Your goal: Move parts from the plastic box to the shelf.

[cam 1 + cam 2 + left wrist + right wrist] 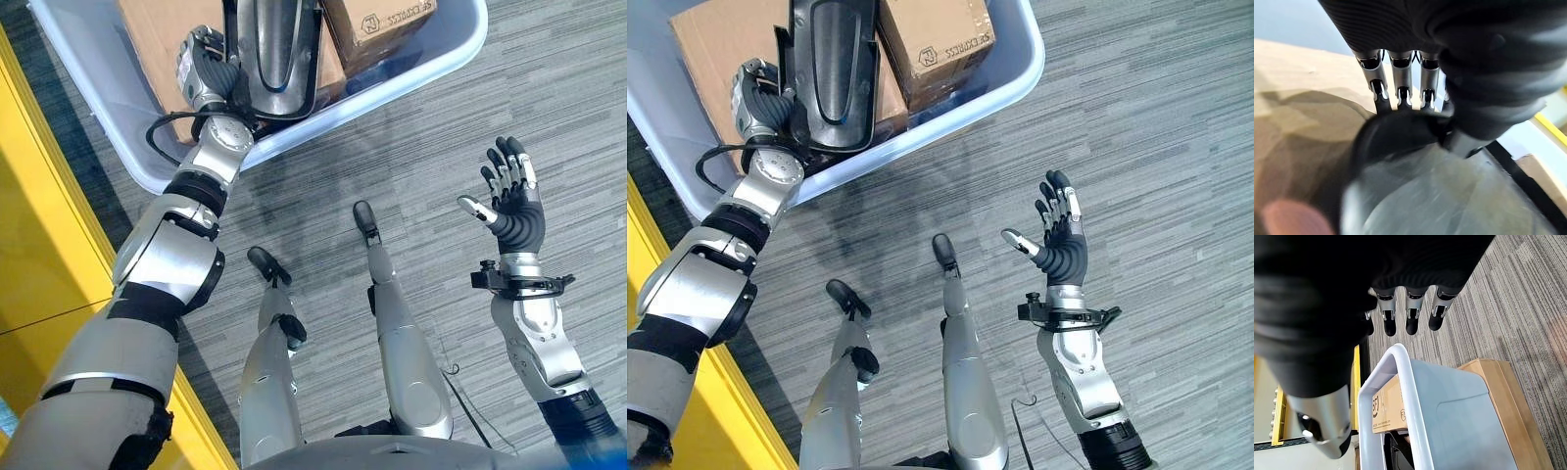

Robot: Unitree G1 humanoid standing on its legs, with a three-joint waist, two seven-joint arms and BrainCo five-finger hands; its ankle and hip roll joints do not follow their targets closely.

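A pale blue plastic box [411, 73] stands on the carpet ahead of me. A long, glossy dark curved part [274, 49] rises out of it. My left hand [206, 69] is at the part's side, and in the left wrist view its fingers [1400, 83] curl over the part's dark rim [1400, 142]. My right hand [1058, 230] is raised over the carpet to the right, away from the box, with straight spread fingers [1413, 318] and nothing in it.
In the box, a flat brown cardboard [715, 49] lies under the part and a small cardboard carton [936, 44] sits beside it. A yellow structure [39, 255] runs along the left side. Grey striped carpet [470, 108] lies to the right.
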